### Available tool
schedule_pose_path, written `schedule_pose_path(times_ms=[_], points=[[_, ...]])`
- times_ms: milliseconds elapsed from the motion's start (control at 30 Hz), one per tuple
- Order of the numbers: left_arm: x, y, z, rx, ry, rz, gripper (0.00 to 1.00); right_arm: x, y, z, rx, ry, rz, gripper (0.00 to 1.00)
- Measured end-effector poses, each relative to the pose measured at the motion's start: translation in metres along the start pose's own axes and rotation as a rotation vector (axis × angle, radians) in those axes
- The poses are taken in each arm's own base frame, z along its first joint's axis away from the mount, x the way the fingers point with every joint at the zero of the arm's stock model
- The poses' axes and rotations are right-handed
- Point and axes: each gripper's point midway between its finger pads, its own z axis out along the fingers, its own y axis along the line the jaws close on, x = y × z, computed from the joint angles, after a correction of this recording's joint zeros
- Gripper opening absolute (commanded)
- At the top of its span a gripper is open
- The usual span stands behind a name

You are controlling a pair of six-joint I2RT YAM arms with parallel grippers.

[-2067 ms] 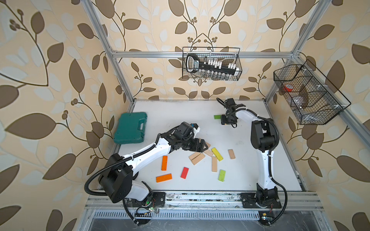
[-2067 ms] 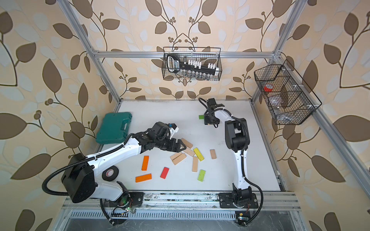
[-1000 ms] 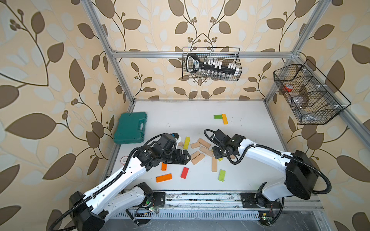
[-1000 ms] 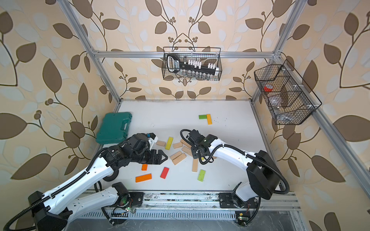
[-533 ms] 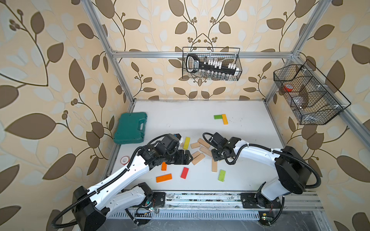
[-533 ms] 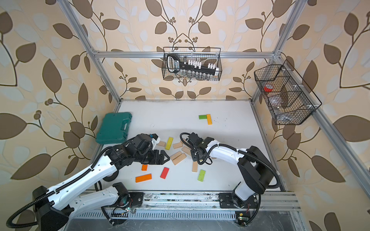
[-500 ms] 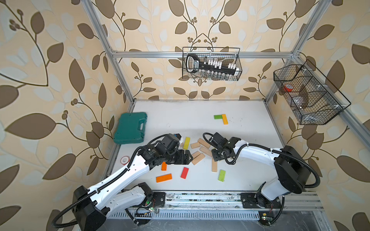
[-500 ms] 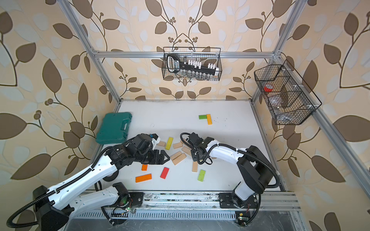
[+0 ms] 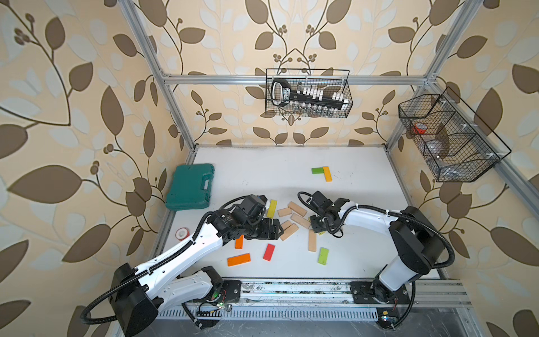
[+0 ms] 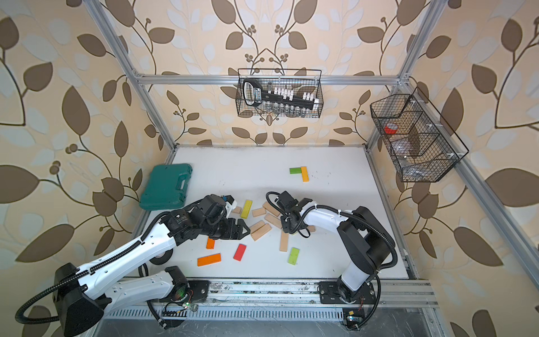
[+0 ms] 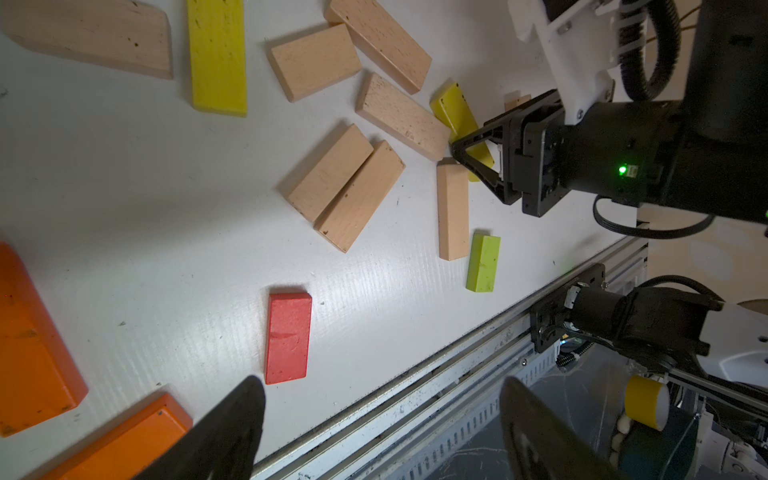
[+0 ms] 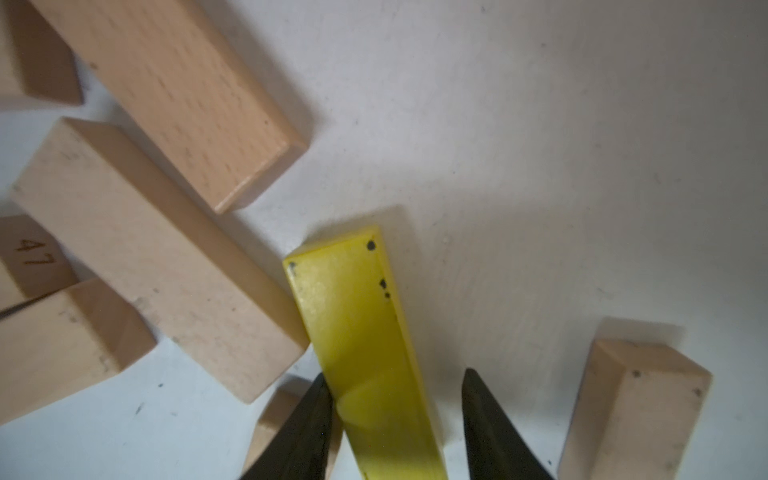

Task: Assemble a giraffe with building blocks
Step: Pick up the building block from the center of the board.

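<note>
Left gripper (image 11: 382, 382): fingers spread wide, empty, near the flat red wooden plank (image 11: 288, 337).
Plain beige wooden planks (image 9: 288, 231): lying flat between the grippers.
Right gripper (image 12: 395, 374): fingers straddle the flat yellow wooden plank (image 12: 353, 316); one rests against it, the other stands apart.

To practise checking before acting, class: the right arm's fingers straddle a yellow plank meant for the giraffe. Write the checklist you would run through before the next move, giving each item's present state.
1. The yellow painted wooden plank sits between the fingers of the right gripper: ok.
2. Both fingers touch it: not ok; one side shows a gap.
3. It is free of neighbours: not ok; a long plain beige wooden plank appears to abut its side.
4. The left gripper is open, empty and apart from the right gripper: ok.
5. The green painted plank and orange painted plank at the back lie touching, in an L: ok.
</note>
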Motion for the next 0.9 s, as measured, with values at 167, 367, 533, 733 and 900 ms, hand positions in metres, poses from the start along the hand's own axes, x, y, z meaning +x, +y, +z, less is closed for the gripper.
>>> schedule_pose_path(times_ms=[167,367,533,733,900], points=[[-0.001,0.000,0.001,0.001,-0.002,0.001,0.88,-0.002,0.001,0.001,-0.003,-0.008,-0.001,0.37],[-0.001,-0.002,0.005,0.001,0.006,0.005,0.88,-0.007,-0.003,0.002,-0.003,-0.020,0.016,0.28],[0.000,-0.003,0.006,0.003,0.009,0.010,0.89,-0.009,-0.007,0.003,0.005,-0.025,0.016,0.22],[0.000,-0.002,0.008,-0.003,0.015,0.008,0.89,-0.014,-0.026,0.001,0.022,-0.020,0.046,0.18],[0.000,-0.003,0.011,-0.001,0.020,0.008,0.89,-0.026,-0.056,-0.016,0.027,-0.049,0.117,0.18]])
